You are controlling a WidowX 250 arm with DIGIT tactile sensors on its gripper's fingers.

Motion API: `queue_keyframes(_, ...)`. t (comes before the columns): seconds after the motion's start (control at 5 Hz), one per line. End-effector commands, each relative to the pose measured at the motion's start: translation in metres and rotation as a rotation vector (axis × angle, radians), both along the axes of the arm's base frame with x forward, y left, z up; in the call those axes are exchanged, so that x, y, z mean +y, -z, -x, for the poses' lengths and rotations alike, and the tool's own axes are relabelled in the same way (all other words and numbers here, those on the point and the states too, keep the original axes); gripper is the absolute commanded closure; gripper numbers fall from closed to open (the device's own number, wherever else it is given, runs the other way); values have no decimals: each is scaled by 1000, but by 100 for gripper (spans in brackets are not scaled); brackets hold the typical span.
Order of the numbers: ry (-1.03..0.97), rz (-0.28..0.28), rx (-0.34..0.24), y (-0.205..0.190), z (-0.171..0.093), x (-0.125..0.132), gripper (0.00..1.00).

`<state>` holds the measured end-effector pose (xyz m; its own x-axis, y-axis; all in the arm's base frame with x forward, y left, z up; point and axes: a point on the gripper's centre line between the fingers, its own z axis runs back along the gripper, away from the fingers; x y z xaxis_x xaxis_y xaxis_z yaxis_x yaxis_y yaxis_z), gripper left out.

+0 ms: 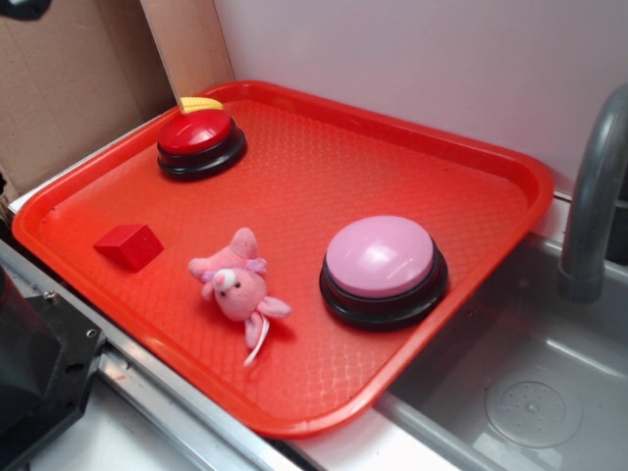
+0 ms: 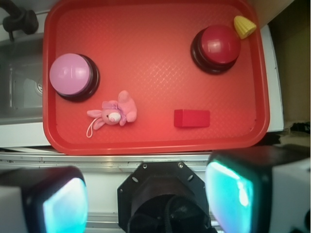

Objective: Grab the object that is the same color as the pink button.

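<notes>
Jaws wide apart, empty, high overhead

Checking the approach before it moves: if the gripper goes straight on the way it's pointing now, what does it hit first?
Probably the near rim of the red tray. The open gripper looks down over that edge, short of the pink plush toy. Depth is hard to judge.

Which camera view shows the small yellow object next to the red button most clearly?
The wrist view shows the yellow object best: from above, its whole ridged cone-like shape is visible beside the red button, near the tray corner. In the exterior view, the red button hides most of it; only a yellow sliver appears behind.
</notes>
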<state>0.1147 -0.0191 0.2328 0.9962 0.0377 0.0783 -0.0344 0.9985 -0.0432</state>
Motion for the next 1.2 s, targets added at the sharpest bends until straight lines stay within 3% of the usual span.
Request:
queue_keyframes(0.0, -178, 79, -22, 19, -15, -15, 0)
queue_keyframes(0.2, -330, 92, -29, 38, -22, -26, 0)
queue_keyframes(0.4, -585, 131, 29, 68, -28, -31, 0)
queue_keyframes(0.6, -747, 193, 47, 95, -38, -29, 0)
queue_keyframes(0.8, -964, 305, 61, 128, -47, -27, 0)
queue_keyframes(1.0, -1057, 316, 80, 154, -55, -27, 0)
